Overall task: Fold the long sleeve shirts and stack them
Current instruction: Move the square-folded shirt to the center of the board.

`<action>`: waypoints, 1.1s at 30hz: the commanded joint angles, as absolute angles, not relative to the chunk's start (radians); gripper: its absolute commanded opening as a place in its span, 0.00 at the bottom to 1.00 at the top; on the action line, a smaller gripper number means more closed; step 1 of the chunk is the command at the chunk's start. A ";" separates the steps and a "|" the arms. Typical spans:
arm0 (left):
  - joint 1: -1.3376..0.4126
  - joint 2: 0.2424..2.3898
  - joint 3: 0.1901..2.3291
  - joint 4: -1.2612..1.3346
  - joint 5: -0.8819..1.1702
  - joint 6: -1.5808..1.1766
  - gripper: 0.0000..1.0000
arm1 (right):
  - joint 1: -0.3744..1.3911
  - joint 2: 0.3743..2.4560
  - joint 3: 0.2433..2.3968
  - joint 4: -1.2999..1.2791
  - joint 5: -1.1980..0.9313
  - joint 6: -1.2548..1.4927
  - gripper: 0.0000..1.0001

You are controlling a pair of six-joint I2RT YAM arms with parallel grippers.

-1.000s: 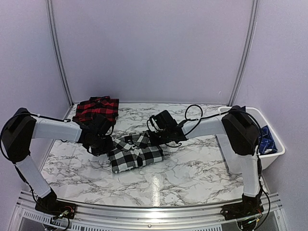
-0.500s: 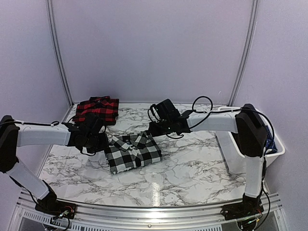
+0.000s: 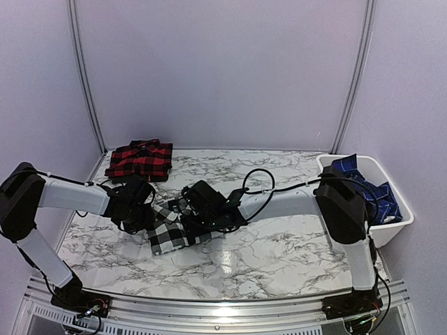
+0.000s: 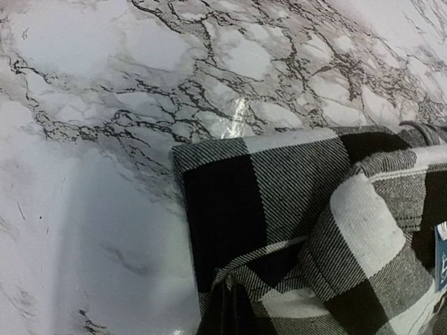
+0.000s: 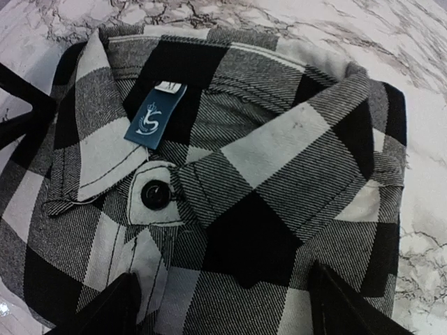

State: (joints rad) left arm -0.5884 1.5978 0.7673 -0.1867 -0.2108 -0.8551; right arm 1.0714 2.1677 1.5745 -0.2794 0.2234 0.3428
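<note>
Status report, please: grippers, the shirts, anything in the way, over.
Left gripper shut on edge of black-and-white shirt. Right gripper open over its collar. Red-and-black shirt lies folded, back left. No obstruction seen.

Far shirt point(image 3: 140, 159) behind near shirt point(image 3: 167, 234)

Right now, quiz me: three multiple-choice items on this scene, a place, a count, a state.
1. The red shirt lies at: A) the far left corner of the table B) the near right corner C) the middle
2. Checked shirts on the table: A) one B) two C) three
3. The right tool is: A) shut on the red shirt B) open over the black-and-white shirt C) shut, empty
Key: 1A, folded at that corner; 2B, one red, one black-and-white; 3B, its fingers stand apart above it.
</note>
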 commanded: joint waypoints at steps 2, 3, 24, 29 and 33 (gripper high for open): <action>-0.578 1.632 0.739 -0.183 -0.215 -0.877 0.00 | 1.122 2.238 1.653 -0.359 0.337 0.352 0.84; -0.577 1.637 0.737 -0.181 -0.212 -0.878 0.00 | 1.125 2.257 1.659 -0.369 0.346 0.355 0.85; -0.533 1.626 1.036 -0.254 -0.080 -0.754 0.39 | 0.922 1.884 1.042 -0.311 0.468 0.544 0.89; -0.482 1.773 1.176 -0.253 -0.071 -0.730 0.39 | 0.836 1.752 0.911 -0.312 0.471 0.575 0.88; -0.467 1.896 1.315 -0.263 -0.120 -0.682 0.38 | 0.771 1.660 0.848 -0.304 0.453 0.570 0.89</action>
State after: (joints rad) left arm -0.4824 1.7973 1.2160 -0.2119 -0.0822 -0.7418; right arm 0.8188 1.7222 0.8978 -0.2367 0.4484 0.5583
